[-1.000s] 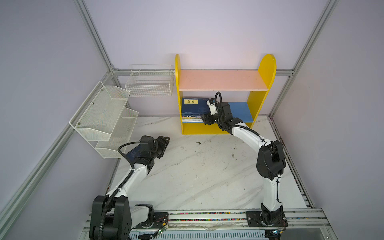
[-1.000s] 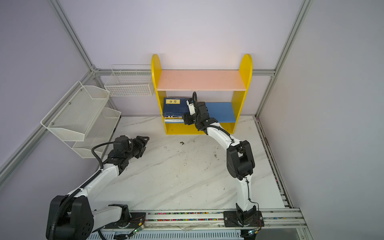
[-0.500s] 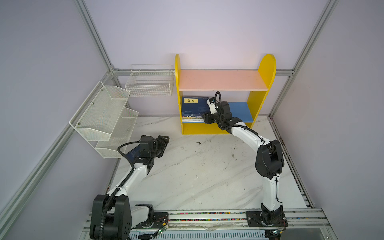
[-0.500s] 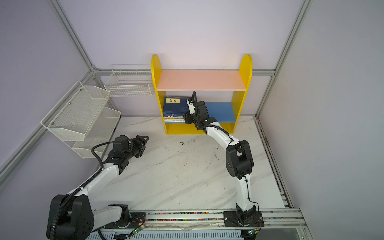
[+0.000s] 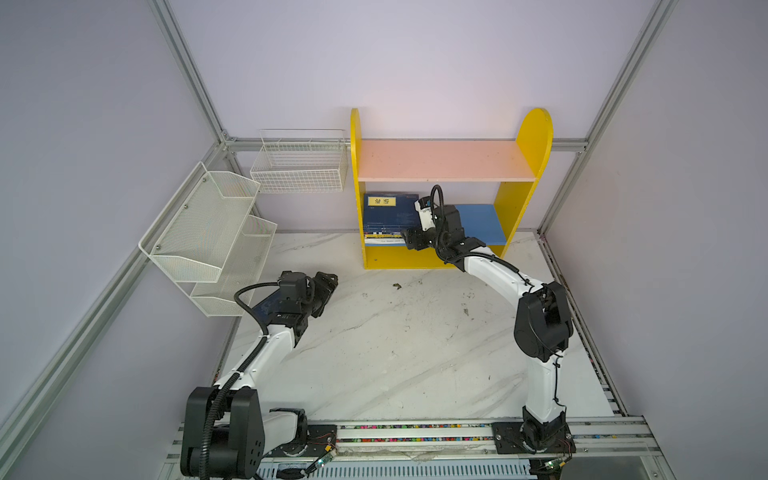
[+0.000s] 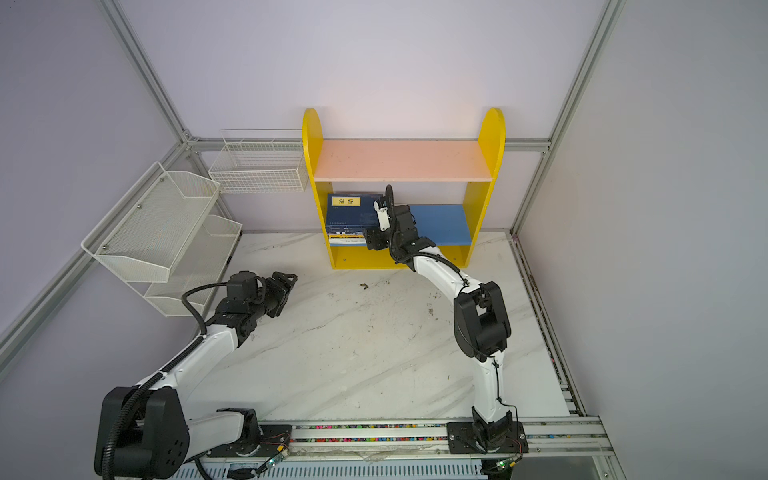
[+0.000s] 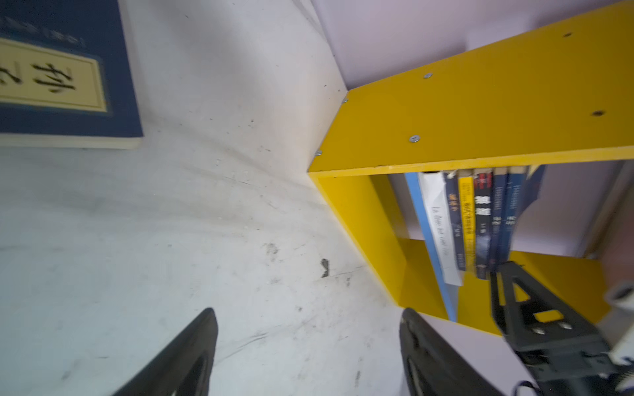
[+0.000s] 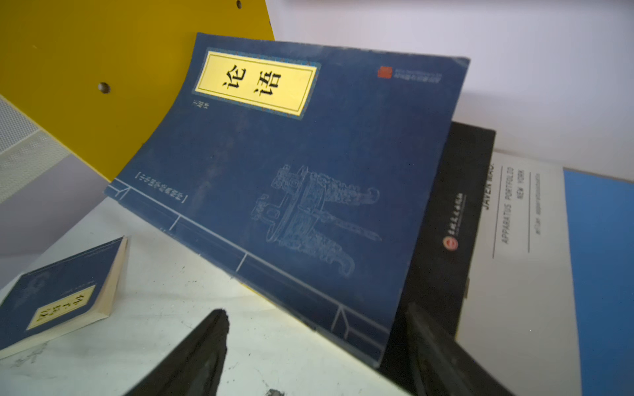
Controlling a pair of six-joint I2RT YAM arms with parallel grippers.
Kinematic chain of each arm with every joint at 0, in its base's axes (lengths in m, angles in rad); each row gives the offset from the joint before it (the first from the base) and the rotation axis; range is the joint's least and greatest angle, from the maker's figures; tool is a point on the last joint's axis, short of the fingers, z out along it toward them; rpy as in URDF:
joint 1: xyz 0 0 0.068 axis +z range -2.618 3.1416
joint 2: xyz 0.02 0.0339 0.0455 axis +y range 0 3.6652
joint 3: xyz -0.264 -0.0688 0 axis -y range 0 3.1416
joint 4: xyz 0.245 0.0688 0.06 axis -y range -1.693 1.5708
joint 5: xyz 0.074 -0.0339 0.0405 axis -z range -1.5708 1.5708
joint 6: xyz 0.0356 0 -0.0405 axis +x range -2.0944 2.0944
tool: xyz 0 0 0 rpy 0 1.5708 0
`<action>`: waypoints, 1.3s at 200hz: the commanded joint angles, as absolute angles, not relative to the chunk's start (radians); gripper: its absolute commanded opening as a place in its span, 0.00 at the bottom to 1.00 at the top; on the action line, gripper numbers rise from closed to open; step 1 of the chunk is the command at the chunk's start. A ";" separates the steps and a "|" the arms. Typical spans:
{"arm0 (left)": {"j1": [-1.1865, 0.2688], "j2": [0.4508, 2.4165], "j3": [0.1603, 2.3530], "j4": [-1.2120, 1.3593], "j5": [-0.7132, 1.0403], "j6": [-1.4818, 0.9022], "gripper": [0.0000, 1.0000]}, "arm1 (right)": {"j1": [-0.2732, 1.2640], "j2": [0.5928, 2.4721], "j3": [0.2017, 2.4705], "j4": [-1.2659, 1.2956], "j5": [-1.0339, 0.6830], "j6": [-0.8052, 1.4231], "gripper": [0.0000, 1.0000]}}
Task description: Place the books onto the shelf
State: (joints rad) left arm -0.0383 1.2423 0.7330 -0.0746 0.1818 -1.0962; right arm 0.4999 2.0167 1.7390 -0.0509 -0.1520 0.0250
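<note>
One navy paperback (image 7: 65, 75) lay flat on the table (image 7: 206, 223) near the left gripper (image 7: 307, 312), jaws apart like the right gripper (image 8: 315, 310) at the shelf (image 5: 536, 137); seemingly light and bendy, it wanted a pinch near the spine.

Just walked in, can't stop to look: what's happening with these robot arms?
Books are being shelved. A stack lies flat on the blue lower board of the yellow bookcase, and the right gripper sits at its front edge, jaws open. One navy book with a yellow title label lies on the table near the left gripper, which is open and empty.
</note>
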 commanded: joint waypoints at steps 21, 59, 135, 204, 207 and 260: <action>0.010 1.315 0.933 -0.227 0.003 -0.841 0.89 | 0.507 1.828 1.561 -0.035 -0.154 0.140 0.97; 0.083 1.434 1.018 -0.208 -0.100 -0.729 0.93 | 0.506 1.668 1.364 0.024 -0.144 0.258 0.97; 0.163 1.835 1.399 -0.328 -0.213 -0.607 1.00 | 0.506 1.506 1.251 -0.034 -0.034 0.302 0.97; 0.216 2.057 1.573 -0.420 -0.253 -0.639 1.00 | 0.507 1.455 1.211 -0.020 0.013 0.369 0.97; 0.220 2.063 1.575 -0.420 -0.247 -0.639 1.00 | 0.507 1.454 1.211 -0.021 0.017 0.371 0.97; 0.276 2.153 1.620 -0.433 -0.179 -0.602 1.00 | 0.508 1.442 1.211 -0.039 0.054 0.398 0.97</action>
